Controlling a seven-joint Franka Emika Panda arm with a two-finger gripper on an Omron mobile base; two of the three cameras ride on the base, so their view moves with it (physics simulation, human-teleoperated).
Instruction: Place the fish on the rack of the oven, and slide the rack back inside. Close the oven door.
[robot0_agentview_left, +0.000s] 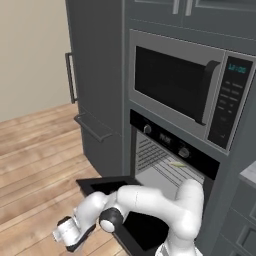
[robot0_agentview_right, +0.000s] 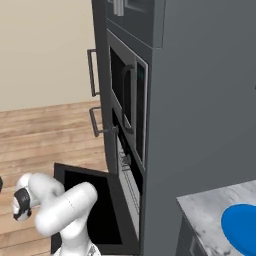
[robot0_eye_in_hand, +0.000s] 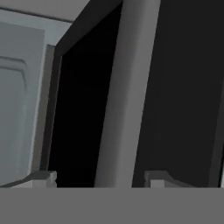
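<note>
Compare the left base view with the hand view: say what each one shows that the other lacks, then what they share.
Left base view: the fish lying on the rack inside the oven, the knobs above it, the microwave, and the arm reaching low past the door's outer edge. Hand view: the door's silver bar handle close up, running between the two finger tips of the gripper, which stand either side of it and apart. Both share the oven door, hanging open with its black glass.
</note>
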